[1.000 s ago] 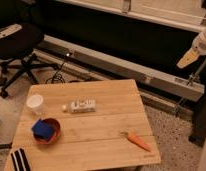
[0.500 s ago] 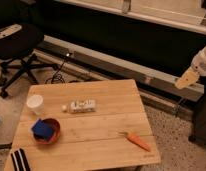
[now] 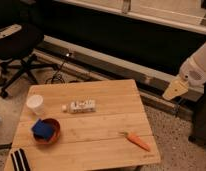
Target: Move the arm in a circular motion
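Observation:
The thick white arm (image 3: 197,69) comes in from the right edge of the camera view. It tapers to a flat tan wedge-shaped tip, the gripper (image 3: 174,90). The gripper hangs in the air off the right far corner of the wooden table (image 3: 111,122), above the floor and in front of the low rail. It holds nothing that I can see and touches nothing.
On the table are a white cup (image 3: 35,103), a small white bottle (image 3: 82,105), a red bowl (image 3: 52,136) with a blue sponge (image 3: 42,128), a carrot (image 3: 136,141) and a black-and-white striped item (image 3: 19,160). A black office chair (image 3: 16,46) stands far left.
The arm's tip has come nearer and a little to the left, closer to the table's right far corner. The things on the table have not moved.

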Controlling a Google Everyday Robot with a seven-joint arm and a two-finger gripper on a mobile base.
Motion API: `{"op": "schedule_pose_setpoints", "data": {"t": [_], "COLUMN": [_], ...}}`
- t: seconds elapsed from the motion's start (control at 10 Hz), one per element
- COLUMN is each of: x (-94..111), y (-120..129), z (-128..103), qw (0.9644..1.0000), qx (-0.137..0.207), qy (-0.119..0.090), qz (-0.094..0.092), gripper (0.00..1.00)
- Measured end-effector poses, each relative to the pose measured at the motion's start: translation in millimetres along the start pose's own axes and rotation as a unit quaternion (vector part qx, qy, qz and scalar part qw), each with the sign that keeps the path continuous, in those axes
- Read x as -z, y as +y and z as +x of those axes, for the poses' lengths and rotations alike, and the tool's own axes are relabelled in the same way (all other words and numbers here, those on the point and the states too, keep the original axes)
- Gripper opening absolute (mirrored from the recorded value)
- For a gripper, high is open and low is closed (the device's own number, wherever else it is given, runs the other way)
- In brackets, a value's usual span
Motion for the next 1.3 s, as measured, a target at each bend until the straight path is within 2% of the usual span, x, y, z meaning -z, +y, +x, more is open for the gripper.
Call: {"op": "schedule_pose_setpoints", "data": {"t": [0.2,0.3,0.5,0.7,0.8,1.3], "x": [-22,-30,-51,-63,-69,-84], "y": [6,6,7,7,9,11], "z": [-50,-64,-99,-123,-141,-201], "qw": [0.9981,0.9967,0.9905,0.9841,0.979,0.9587], "qx": [0.047,0.064,0.112,0.148,0.173,0.251], "qy": [-0.029,-0.038,-0.055,-0.065,-0.073,-0.09], "qz": [-0.026,-0.034,-0.057,-0.072,-0.081,-0.1], "gripper": [0.51,0.51,0.51,0.51,0.51,0.51]}}
